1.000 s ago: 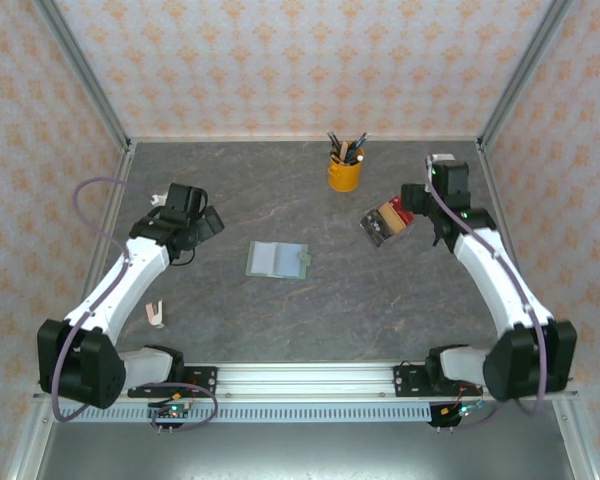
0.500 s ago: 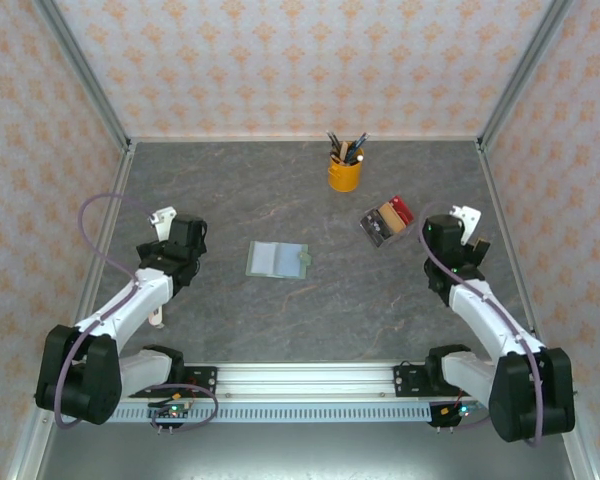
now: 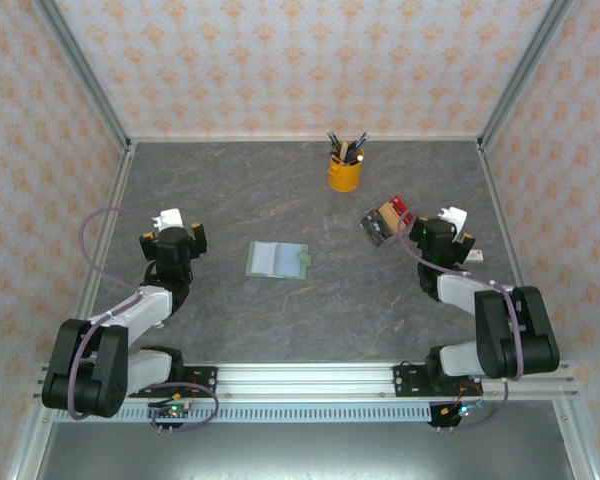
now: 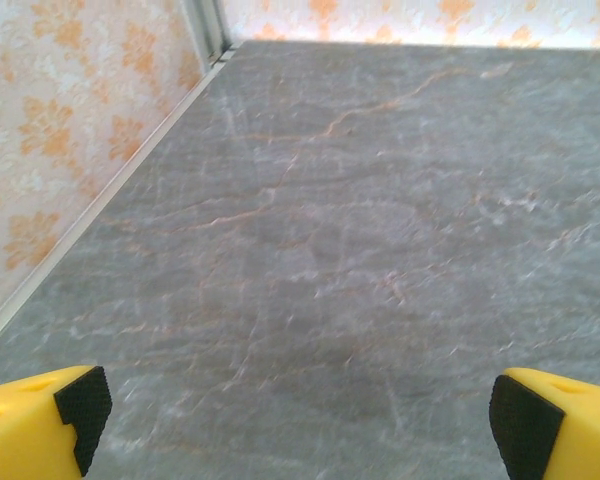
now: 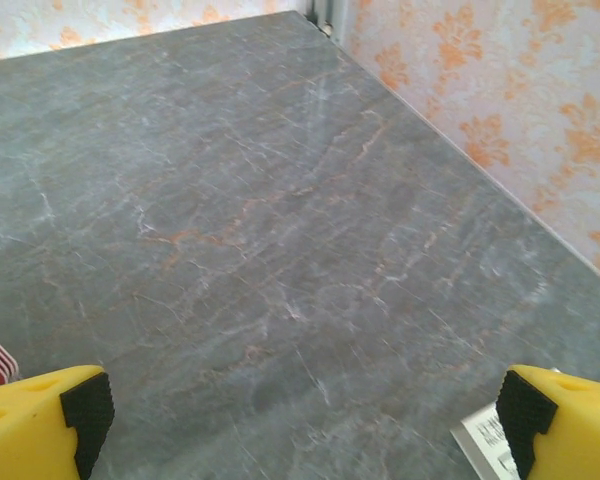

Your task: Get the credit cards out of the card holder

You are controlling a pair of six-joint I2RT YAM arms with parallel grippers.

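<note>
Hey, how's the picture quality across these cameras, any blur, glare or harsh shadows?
Top external view: sharp and evenly lit, only soft shadows on the grey marbled table, no glare on the sage-green folding wallet. Left wrist view: softly blurred throughout, yellow fingertips included. Right wrist view: slightly crisper, table veins readable, its yellow fingertips soft-edged.

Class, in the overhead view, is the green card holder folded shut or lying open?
Open: the card holder lies spread flat on the table, a fold line down its middle. Whether cards are inside: cannot tell.
</note>
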